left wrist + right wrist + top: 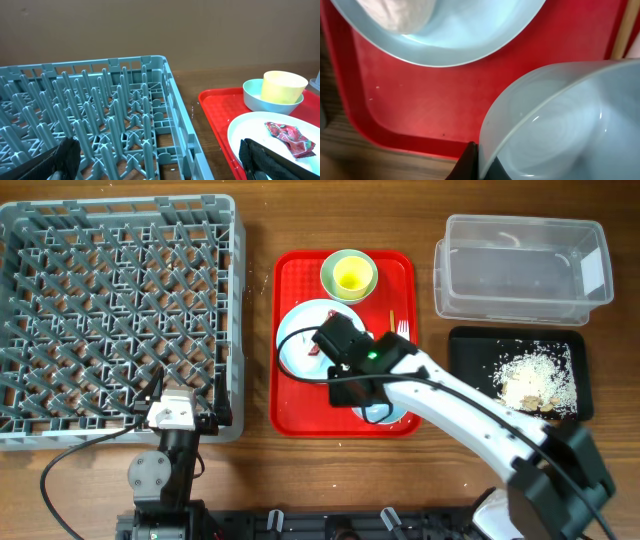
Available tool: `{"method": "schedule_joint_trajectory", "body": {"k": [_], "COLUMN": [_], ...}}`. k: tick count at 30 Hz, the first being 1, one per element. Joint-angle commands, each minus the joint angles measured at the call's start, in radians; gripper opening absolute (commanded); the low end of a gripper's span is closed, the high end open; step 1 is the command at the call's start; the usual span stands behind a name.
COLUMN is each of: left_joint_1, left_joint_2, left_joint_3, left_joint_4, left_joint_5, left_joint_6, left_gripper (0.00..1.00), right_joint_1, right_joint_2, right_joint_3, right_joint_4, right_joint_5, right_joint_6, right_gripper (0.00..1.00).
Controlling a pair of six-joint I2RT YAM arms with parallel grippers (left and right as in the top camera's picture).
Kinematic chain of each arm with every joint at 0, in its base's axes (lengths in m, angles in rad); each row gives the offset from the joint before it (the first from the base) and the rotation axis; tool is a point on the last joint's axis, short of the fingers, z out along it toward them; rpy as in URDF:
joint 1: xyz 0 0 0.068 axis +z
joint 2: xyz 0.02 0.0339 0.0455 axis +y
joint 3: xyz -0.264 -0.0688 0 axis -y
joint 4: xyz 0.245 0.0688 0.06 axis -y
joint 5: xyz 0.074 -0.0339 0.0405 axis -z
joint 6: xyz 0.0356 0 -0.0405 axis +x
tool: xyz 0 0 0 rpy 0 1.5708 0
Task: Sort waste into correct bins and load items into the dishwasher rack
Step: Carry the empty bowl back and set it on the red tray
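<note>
Right now my right pincer (479, 165) is clamped fully shut on the thin, glossy rim of the small white bowl (570, 120), one dark finger outside the wall. The bowl sits over the near part of the smooth red plastic serving tray (420, 105), just beside the large round white plate (450, 45). A crumpled red wrapper (290, 137) lies on that plate. At the tray's far end, the small yellow cup (284, 86) stands inside the pale green bowl (255, 97), and a white plastic fork (402, 330) lies along the tray's right side.

My left pincer (160, 167) is spread wide and holds nothing, by the near right corner of the square grey plastic dishwasher rack (125, 110) with its lattice of upright pegs.

On the wooden surface (260, 480) to the right, the clear plastic rectangular tub (520, 270) stands behind the shallow black rectangular tray (470, 350), which holds loose whitish rice-like scraps (535, 370).
</note>
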Motion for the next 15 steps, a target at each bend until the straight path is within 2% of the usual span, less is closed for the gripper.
{"method": "schedule_joint_trajectory", "body": {"k": [1,3,6,9,11,12,15], "left_joint_1": [-0.005,-0.005,-0.005,-0.005,-0.005,-0.005,-0.005], "left_joint_2": [-0.005,-0.005,-0.005,-0.005,-0.005,-0.005,-0.005], "left_joint_3": [-0.005,-0.005,-0.005,-0.005,-0.005,-0.005,-0.005], "left_joint_4": [-0.004,-0.004,-0.004,-0.004,-0.004,-0.004,-0.004], "left_joint_5": [0.012,0.012,0.012,0.012,0.012,0.012,0.012], "left_joint_6": [0.015,0.015,0.015,0.015,0.015,0.015,0.015], "left_gripper": [1.00,1.00,1.00,1.00,1.00,1.00,1.00], "right_joint_1": [0.005,0.005,0.005,0.005,0.005,0.005,0.005], "right_joint_2": [0.051,0.063,0.063,0.063,0.063,0.063,0.060], "right_joint_3": [0.005,0.005,0.005,0.005,0.006,0.006,0.022], "right_joint_4": [0.006,0.013,0.022,0.023,0.024,0.026,0.016], "right_joint_5": [-0.037,-0.045,-0.089,-0.120,-0.172,-0.190,-0.233], "right_joint_6": [0.018,0.017,-0.012,-0.016,-0.026,-0.038,-0.048], "right_gripper": [0.04,0.05,0.18,0.21,0.38,0.43,0.46]}}
